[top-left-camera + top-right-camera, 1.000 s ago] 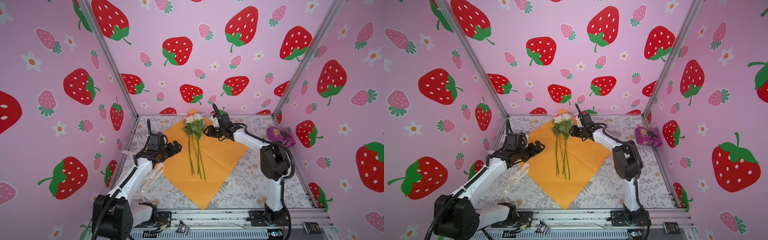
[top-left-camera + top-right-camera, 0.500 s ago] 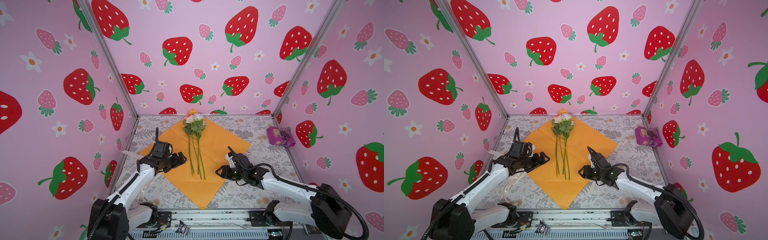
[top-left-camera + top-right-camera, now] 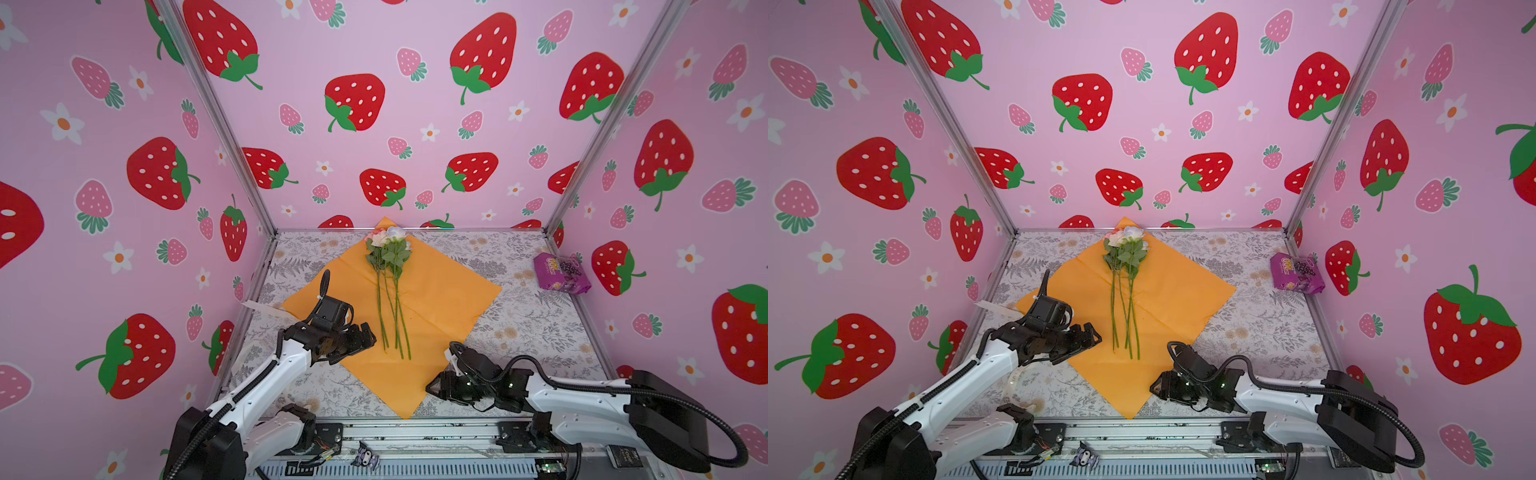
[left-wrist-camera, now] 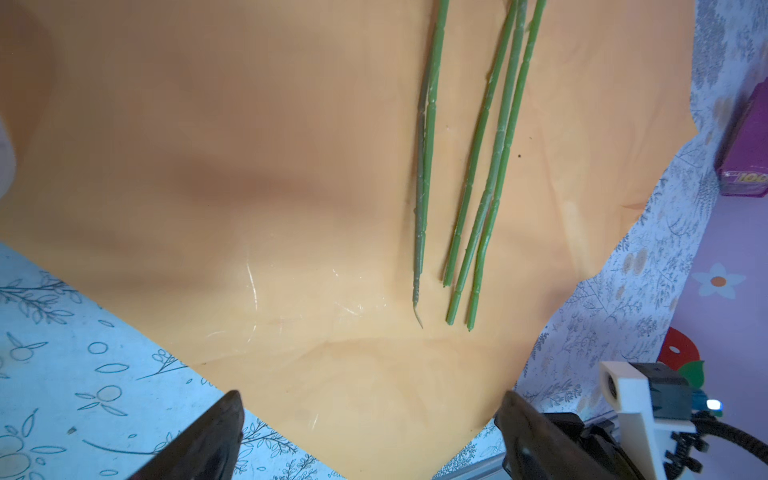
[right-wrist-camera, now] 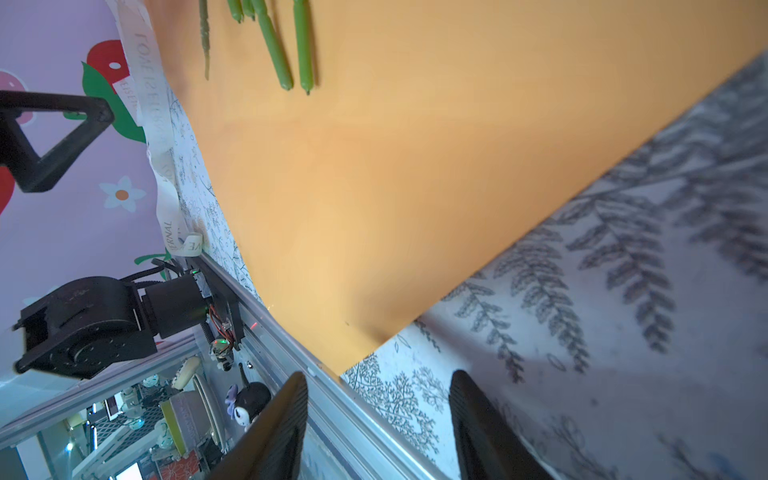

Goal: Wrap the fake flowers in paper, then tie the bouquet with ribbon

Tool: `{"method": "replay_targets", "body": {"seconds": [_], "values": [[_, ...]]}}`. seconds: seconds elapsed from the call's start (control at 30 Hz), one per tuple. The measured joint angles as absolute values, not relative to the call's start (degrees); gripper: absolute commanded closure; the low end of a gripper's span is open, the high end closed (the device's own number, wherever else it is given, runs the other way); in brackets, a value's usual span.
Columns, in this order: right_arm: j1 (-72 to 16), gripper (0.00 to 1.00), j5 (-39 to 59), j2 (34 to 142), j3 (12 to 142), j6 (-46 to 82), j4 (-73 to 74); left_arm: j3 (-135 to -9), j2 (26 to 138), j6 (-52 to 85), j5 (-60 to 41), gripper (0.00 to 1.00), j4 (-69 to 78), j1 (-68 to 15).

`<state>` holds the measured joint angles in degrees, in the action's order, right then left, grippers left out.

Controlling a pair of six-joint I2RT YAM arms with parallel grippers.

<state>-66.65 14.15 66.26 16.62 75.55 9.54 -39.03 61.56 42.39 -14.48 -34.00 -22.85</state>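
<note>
Bouquet of fake flowers (image 3: 390,255) (image 3: 1125,257): small pink, white and pale lilac roses on long thin green stems. It lies flat along the middle of a glossy orange wrapping paper (image 3: 440,291) (image 3: 1175,291). The paper is spread as a diamond on the grey floral-print table cover (image 3: 519,316). Flower heads point to the back wall, and the cut ends point to the front rail. Stems loose, slightly fanned.

Left gripper (image 3: 365,336) (image 3: 1090,336): over the near-left part of the paper, just beside the stem ends and to their left. Jaws spread wide with nothing between them. The left wrist view shows the gripper (image 4: 370,407) above bare paper, with the stems (image 4: 498,145) ahead and not touched.

Right gripper (image 3: 432,388) (image 3: 1156,386): low at the near-right edge of the paper, close to its front corner and apart from the stems. The right wrist view shows the fingers (image 5: 282,428) parted and empty, with the paper's corner (image 5: 415,166) just ahead of them. Contact with the paper: cannot tell.

Purple snack packet (image 3: 559,274) at the far right wall. Cream ribbon with printed lettering (image 5: 153,83) along the left edge of the cover.
</note>
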Motion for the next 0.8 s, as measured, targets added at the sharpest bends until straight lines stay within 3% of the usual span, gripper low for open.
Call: {"method": "replay_targets", "body": {"seconds": [0.3, 0.63, 0.8], "values": [[-64.9, 0.40, 15.0, 78.3, 18.1, 74.8, 26.6, -38.4, 61.3, 42.4, -13.2, 0.03, -34.8, -23.1], [-59.5, 0.38, 15.4, 81.5, 25.9, 69.3, 32.7, -41.2, 57.8, 40.8, -7.4, 0.03, -37.3, -23.2], [-55.3, 0.37, 17.0, 86.0, 28.3, 66.8, 34.8, -41.2, 58.6, 40.4, -6.9, 0.08, -36.7, -23.2]]}}
